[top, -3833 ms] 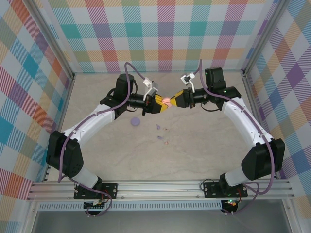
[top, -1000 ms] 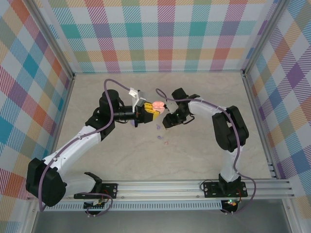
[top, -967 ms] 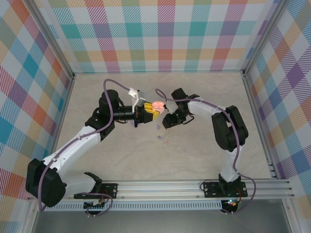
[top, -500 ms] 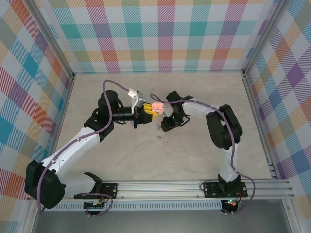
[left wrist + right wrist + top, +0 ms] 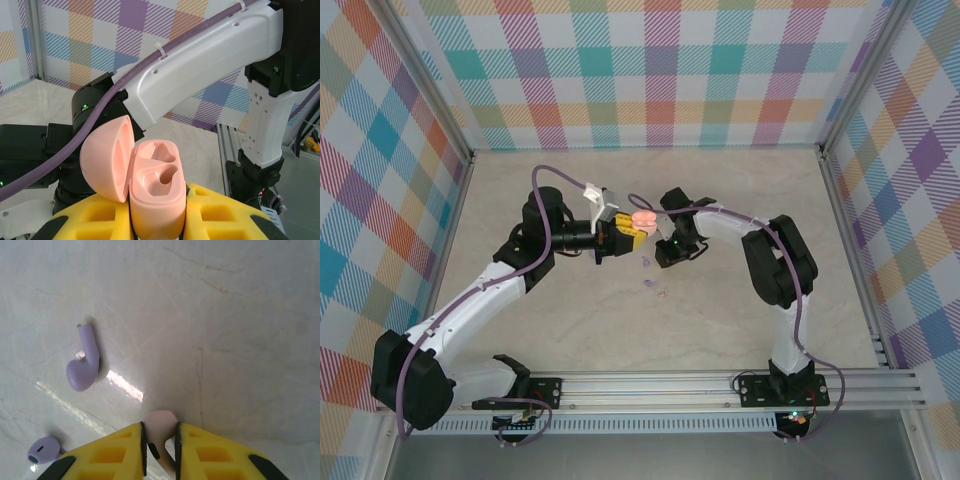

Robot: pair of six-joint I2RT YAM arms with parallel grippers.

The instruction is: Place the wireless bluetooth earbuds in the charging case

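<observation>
On the near side of the charging case (image 5: 157, 200), towards the arm bases, three buds lie loose on the tabletop (image 5: 240, 315): a stemmed purple earbud (image 5: 82, 367), a second purple earbud (image 5: 42, 449) and a pink one, slightly apart from each other. Just beside them, a little closer to the case, the right tool (image 5: 160, 440) points down at the tabletop. Its yellow fingers are still open around another pale pink earbud (image 5: 160, 422), whose rounded head pokes out between the tips. I cannot tell whether that bud is clear of the surface.

Beyond it, the left tool (image 5: 157, 222) pinches the case by its lower body and holds it above the tabletop. The lid (image 5: 107, 157) is swung open to one side, and both shaped wells (image 5: 160, 170) are empty.

The likely trouble is a thin grip. If caught only by its head, the bud could twist or pop free on the way to the case. Its stem is hidden between the fingers, so it may arrive misaligned with the well and jam on the rim. A hard push could shift the case in its pinch or nudge the lid. A mix-up is also possible, since the purple buds probably do not belong in this pink case.
</observation>
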